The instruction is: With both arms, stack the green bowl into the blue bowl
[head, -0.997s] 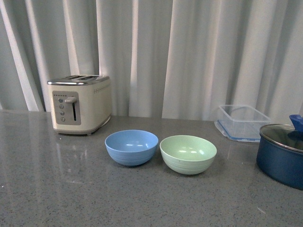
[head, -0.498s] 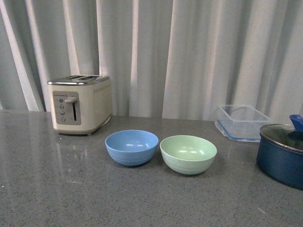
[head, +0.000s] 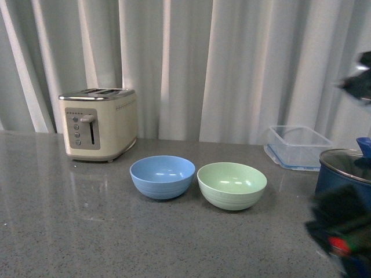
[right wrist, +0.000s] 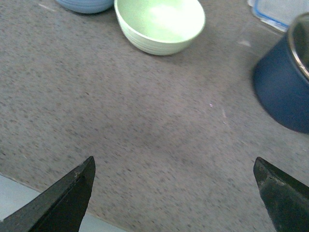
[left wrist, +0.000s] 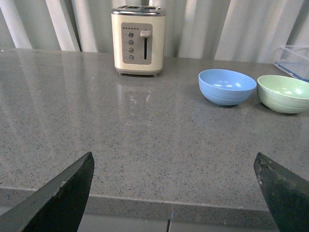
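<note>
Right arm (head: 343, 234) blurred, edge-cropped

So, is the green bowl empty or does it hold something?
Empty: the green bowl stands upright, its inside bare in the right wrist view.

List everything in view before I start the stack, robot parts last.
toaster: 1, cream, back left of the counter
blue bowl: 1, light blue, centre of the counter, empty
green bowl: 1, pale green, right of the blue bowl, empty
container: 1, clear, back right
pot: 1, dark blue with glass lid, far right
counter: 1, grey speckled
curtain: 1, white, behind everything
right arm: 1, black, blurred, front view's lower right
left gripper: 1, black, open, above the counter's near edge
right gripper: 1, black, open, above bare counter short of the green bowl
</note>
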